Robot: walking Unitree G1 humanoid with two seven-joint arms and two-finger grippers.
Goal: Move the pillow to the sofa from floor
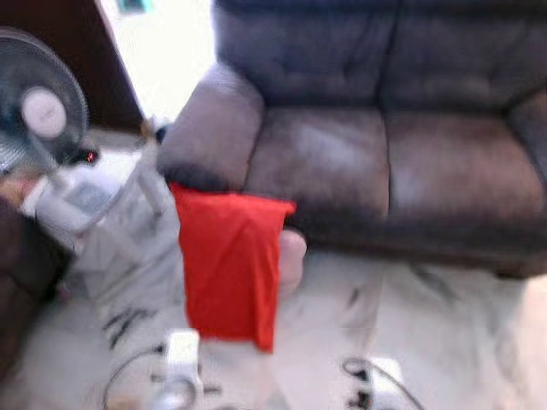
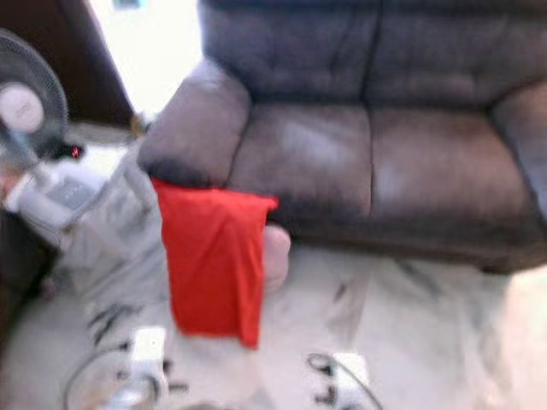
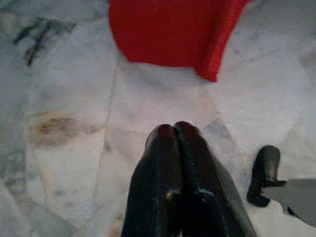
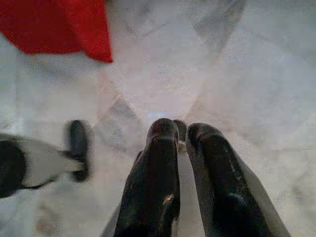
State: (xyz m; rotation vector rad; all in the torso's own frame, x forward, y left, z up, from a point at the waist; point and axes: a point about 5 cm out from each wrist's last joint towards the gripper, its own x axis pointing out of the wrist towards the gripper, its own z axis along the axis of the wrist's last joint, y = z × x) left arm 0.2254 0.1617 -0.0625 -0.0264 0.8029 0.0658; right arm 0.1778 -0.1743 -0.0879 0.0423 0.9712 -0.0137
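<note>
A red pillow stands on the marble floor, leaning against the left armrest of the dark brown sofa. Its lower edge also shows in the left wrist view as the pillow and in the right wrist view as the pillow. My left gripper hangs over bare floor a short way in front of it, fingers pressed together and holding nothing. My right gripper is beside it over the floor, fingers nearly touching, empty. Both arms, left and right, sit low at the near edge.
A standing fan and a white plastic stool stand left of the pillow. Dark furniture is at the far left. A pinkish rounded thing pokes out behind the pillow. Both sofa seat cushions are bare.
</note>
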